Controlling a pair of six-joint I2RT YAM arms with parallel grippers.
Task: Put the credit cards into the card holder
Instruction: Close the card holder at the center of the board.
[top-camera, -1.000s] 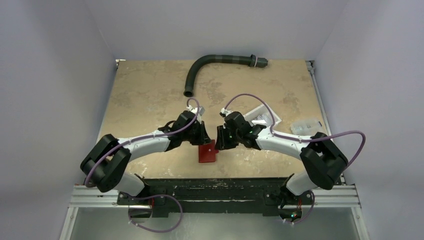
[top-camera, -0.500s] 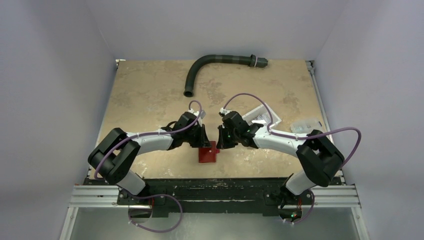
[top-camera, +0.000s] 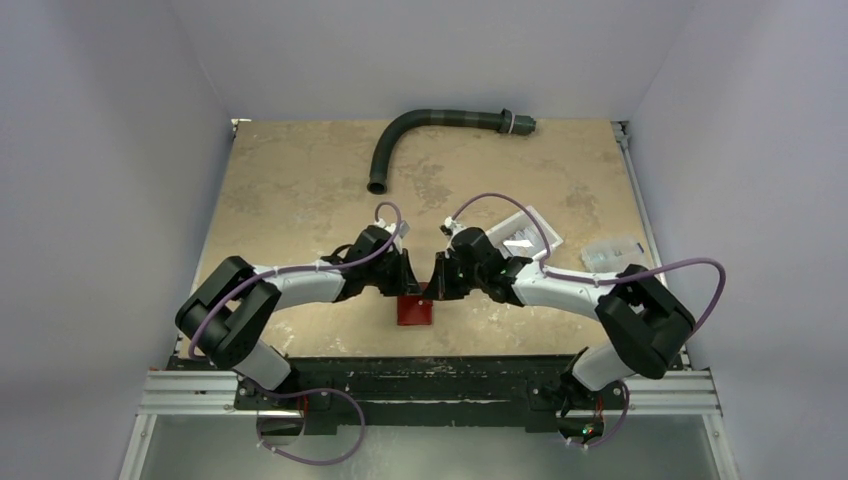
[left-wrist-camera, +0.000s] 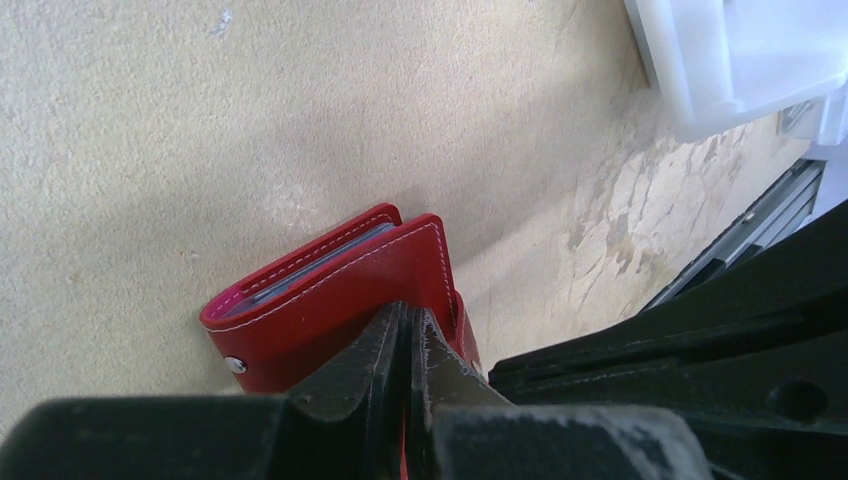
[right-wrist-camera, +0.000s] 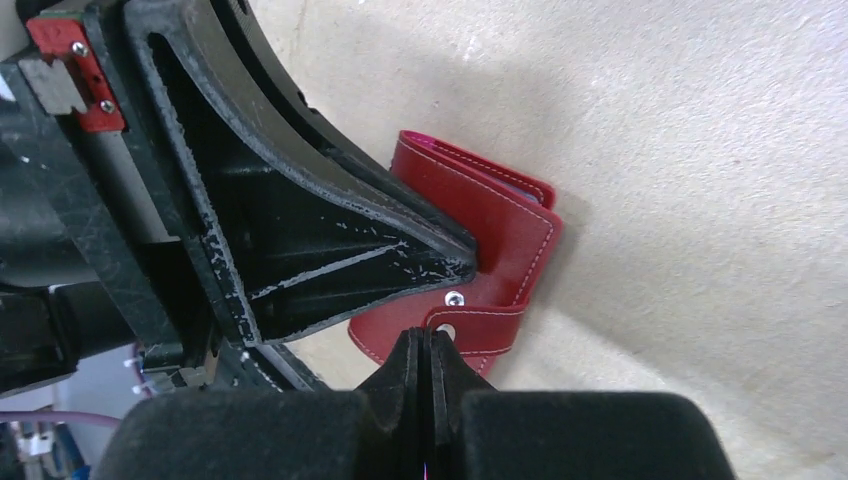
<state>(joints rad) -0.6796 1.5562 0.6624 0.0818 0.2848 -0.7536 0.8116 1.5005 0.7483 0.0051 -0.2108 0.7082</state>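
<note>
The dark-red card holder (top-camera: 415, 309) lies folded near the table's front middle. My left gripper (top-camera: 405, 287) is shut on one red leaf of the card holder (left-wrist-camera: 330, 290), and red shows between its jaws. A grey credit card edge (left-wrist-camera: 335, 247) peeks from the fold. My right gripper (right-wrist-camera: 425, 338) is shut, its tips touching the end of the snap tab (right-wrist-camera: 485, 326); a sliver of pink-red shows between them. In the right wrist view the left gripper's finger (right-wrist-camera: 400, 255) lies over the card holder (right-wrist-camera: 505, 225).
A white bin (top-camera: 527, 234) stands behind the right gripper, its corner also in the left wrist view (left-wrist-camera: 740, 60). A clear plastic box (top-camera: 612, 250) sits at the right edge. A dark curved hose (top-camera: 420, 125) lies at the back. The table's metal front rail (top-camera: 430, 385) is close.
The right gripper has shut and slid a little left onto the card holder's tab. The left arm's elbow shifted right; its gripper stayed shut on the holder.
</note>
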